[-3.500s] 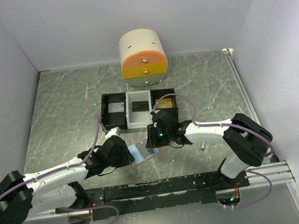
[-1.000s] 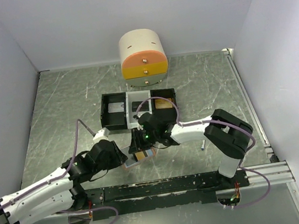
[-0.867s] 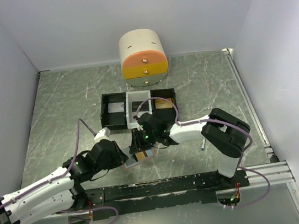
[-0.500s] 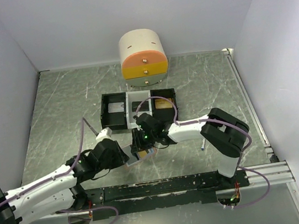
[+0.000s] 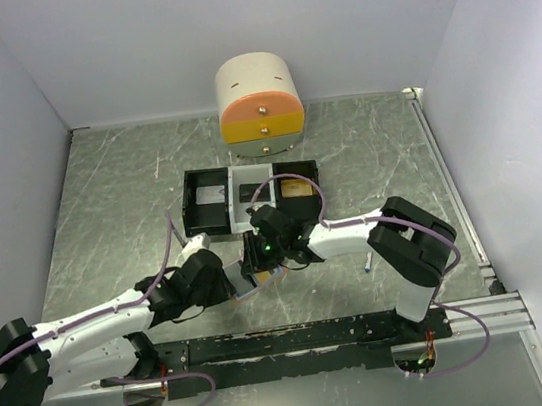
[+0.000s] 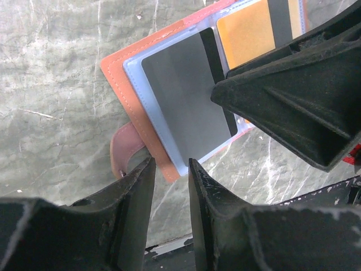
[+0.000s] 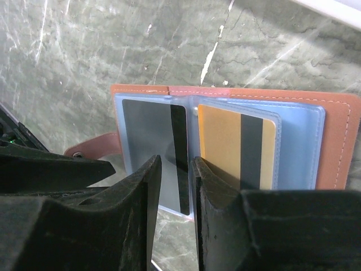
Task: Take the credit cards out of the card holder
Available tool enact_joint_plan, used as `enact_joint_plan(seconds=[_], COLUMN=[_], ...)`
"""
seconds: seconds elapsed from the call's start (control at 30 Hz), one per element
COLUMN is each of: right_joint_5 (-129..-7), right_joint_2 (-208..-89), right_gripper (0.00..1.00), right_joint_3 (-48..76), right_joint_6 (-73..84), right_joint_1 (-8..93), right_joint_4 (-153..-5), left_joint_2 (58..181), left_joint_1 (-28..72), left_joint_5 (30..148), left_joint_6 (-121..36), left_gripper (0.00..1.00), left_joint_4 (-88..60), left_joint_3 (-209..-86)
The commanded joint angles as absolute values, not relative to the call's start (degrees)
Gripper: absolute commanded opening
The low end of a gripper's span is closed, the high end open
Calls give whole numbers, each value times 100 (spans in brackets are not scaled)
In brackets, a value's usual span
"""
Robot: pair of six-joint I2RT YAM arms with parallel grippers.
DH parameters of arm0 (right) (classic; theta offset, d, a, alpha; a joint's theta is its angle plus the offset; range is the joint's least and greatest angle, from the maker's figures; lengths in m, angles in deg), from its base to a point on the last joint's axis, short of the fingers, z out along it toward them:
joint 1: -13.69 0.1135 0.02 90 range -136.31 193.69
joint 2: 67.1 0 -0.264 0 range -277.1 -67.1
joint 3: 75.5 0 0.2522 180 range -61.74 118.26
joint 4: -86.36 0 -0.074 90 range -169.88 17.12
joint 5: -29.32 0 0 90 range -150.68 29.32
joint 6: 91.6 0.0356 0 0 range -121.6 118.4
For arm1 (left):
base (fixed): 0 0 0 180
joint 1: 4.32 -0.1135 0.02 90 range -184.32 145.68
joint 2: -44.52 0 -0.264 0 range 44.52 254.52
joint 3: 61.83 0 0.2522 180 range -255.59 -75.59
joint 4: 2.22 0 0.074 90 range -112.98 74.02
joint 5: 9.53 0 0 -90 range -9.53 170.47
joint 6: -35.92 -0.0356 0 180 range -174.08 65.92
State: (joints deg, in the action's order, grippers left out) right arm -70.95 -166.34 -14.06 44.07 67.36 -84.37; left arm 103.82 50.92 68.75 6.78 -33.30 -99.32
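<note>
1. Tan-brown leather card holder (image 6: 117,73) lies open and flat on the grey marbled table (image 5: 110,205), close to the near edge and about midway along it. From the top view only a sliver shows between the two arm heads.
2. Its light blue plastic lining holds two credit cards. A dark grey card (image 6: 180,96) with a black stripe sits in one pocket and an orange-gold card (image 6: 248,34) with a dark stripe in the other. The orange-gold one is cut off by the frame and partly hidden in the left wrist view.
3. The left gripper (image 6: 171,169) has its fingers (image 6: 135,203) drawn to a narrow slit. The holder's near corner sits right at the tips. Whether they grip, press or merely touch it cannot be told.
4. A strap tab (image 6: 123,149) sticks out beside that corner, half under a left finger.
5. The right gripper (image 7: 176,169) is also narrow, its fingers (image 7: 220,192) lying over the grey card's black stripe. The card's lower edge is hidden, so any hold cannot be told.
6. Behind them stand black-and-white compartment trays (image 5: 207,217), their contents too small to name.
7. A cream-and-orange drawer chest (image 5: 260,109) stands at the far edge.
8. A tiny pen-like thing (image 5: 368,266) lies by the right arm, indistinct.
</note>
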Motion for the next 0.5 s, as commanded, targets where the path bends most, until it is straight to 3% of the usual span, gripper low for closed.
enact_joint_plan(seconds=[0.0, 0.47], right_joint_5=[-7227, -7997], right_joint_2=[-16666, -16628], right_gripper=[28, 19], right_joint_3=[-1670, -2277], right_joint_6=[4507, 4996], right_joint_1=[6684, 6371], right_joint_4=[-8493, -9543], left_joint_2=[10345, 10426], left_joint_1=[5114, 5114], left_joint_5=[6919, 6574], left_joint_6=[715, 1008], left_gripper=[41, 46], left_joint_4=[-3122, -3493], left_joint_3=[-10108, -10172])
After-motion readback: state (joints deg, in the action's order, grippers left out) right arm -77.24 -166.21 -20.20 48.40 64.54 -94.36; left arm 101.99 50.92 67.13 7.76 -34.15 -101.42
